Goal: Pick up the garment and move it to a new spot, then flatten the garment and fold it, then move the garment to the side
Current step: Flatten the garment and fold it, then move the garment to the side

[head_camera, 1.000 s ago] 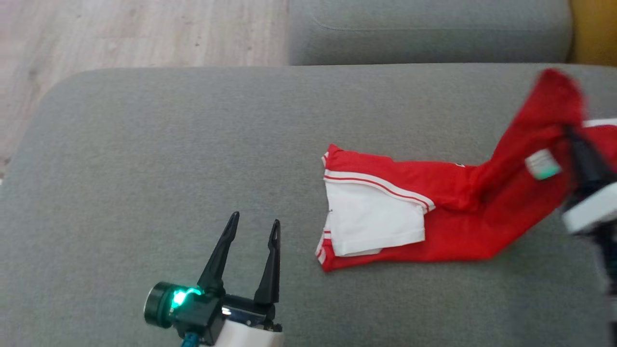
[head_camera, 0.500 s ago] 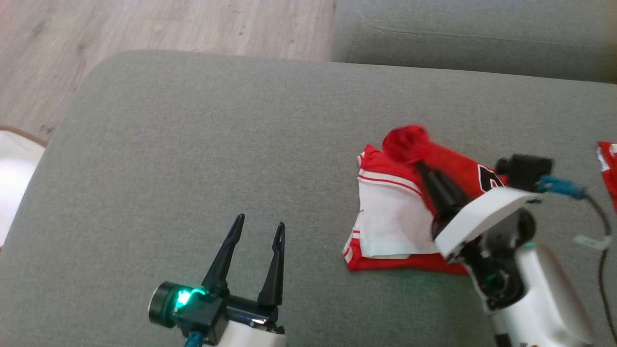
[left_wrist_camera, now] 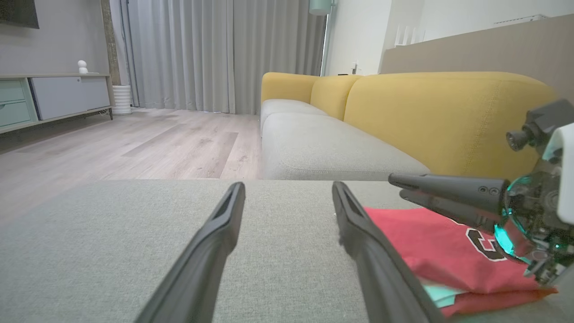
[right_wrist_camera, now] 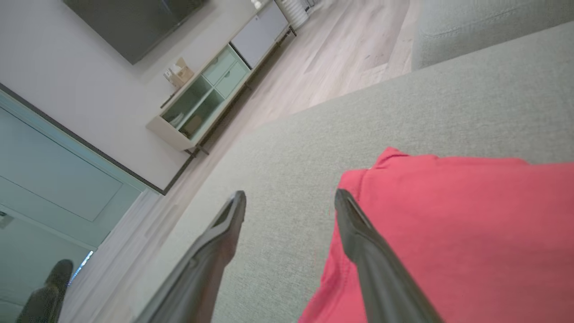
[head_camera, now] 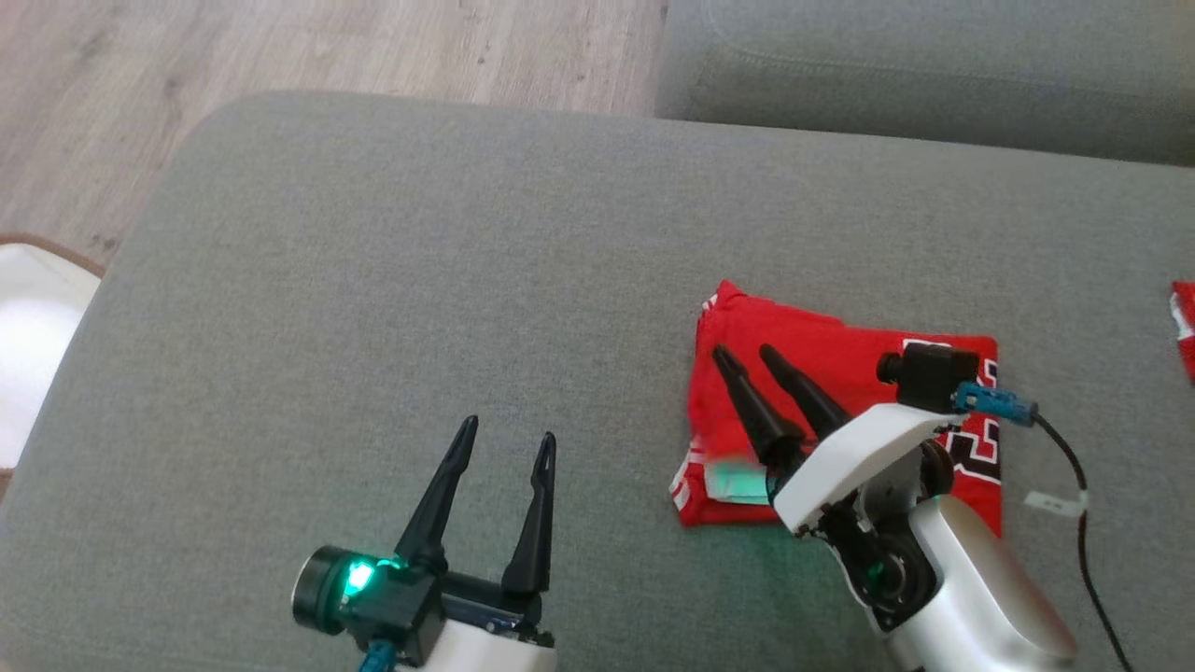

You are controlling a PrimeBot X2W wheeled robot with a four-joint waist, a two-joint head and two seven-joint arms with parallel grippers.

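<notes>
The red garment (head_camera: 840,350) lies folded into a compact rectangle on the grey sofa cushion (head_camera: 420,280), right of centre, with black-and-white lettering at its right side. My right gripper (head_camera: 744,353) hovers open just above its left half, fingers pointing up-left, nothing between them. In the right wrist view the red garment (right_wrist_camera: 466,233) lies under the right finger. At the lower left my left gripper (head_camera: 504,436) stands open and empty over bare cushion, well left of the cloth. The left wrist view shows the red garment (left_wrist_camera: 439,251) at right beneath the right arm's fingers (left_wrist_camera: 448,190).
A second grey cushion (head_camera: 924,65) lies beyond the work cushion, with wooden floor (head_camera: 308,47) to the far left. A scrap of red cloth (head_camera: 1184,322) shows at the right edge. A white rug (head_camera: 33,327) lies at the left. A yellow sofa back (left_wrist_camera: 444,116) stands behind.
The right gripper carried the garment's raised right half over to the left, laid it on the white part and opened. The head camera shifted. The left gripper stayed put.
</notes>
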